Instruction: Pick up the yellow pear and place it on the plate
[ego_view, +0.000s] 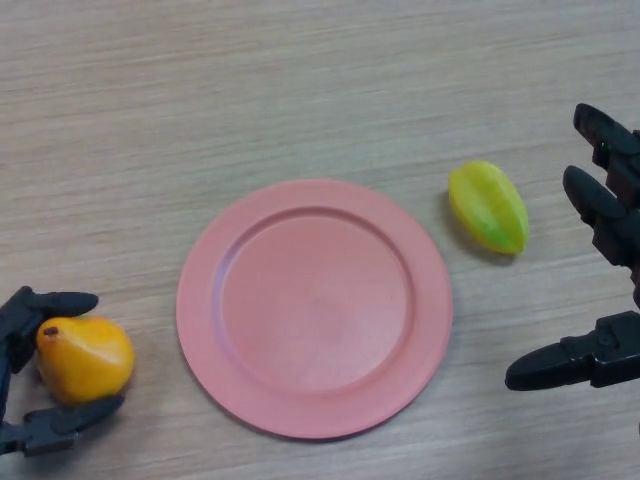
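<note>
A yellow-orange pear lies on the wooden table at the lower left. My left hand comes in from the left edge, with fingers curled round the pear above and below it. A pink round plate sits in the middle of the table, with nothing on it. My right hand is at the right edge, fingers spread and holding nothing.
A yellow-green starfruit lies on the table to the right of the plate, just left of my right hand's fingers. The wooden table top stretches away behind the plate.
</note>
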